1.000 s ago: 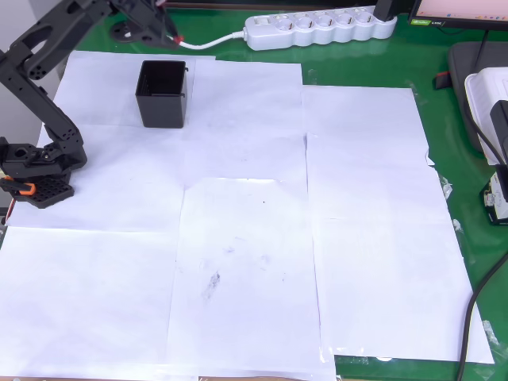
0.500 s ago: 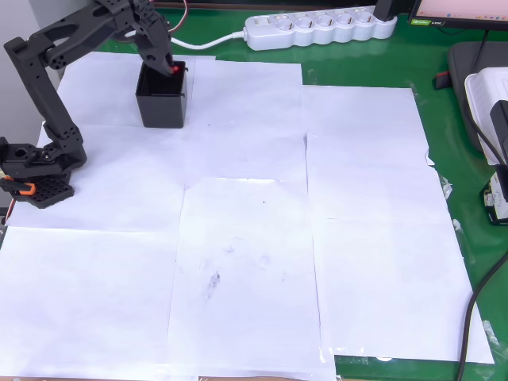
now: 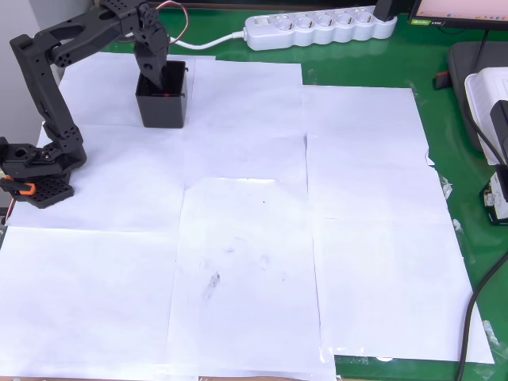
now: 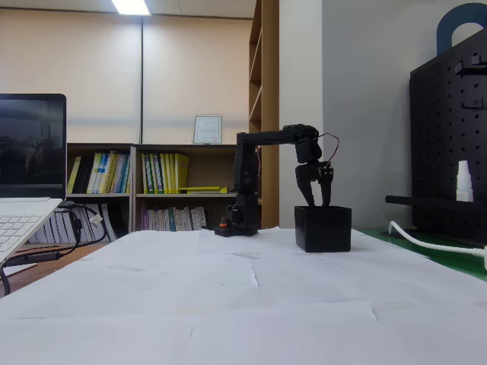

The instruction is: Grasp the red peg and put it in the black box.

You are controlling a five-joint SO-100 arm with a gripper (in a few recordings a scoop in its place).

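Overhead, white paper sheets (image 3: 238,238) on green table (image 3: 357,63)

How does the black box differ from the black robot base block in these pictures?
The black box is an open-topped container with plain straight walls; the base block is perforated with an orange part. The box stands free on the white paper, while the base block carries the arm. The tool dips into the box, far from the base block. Both are black and small.
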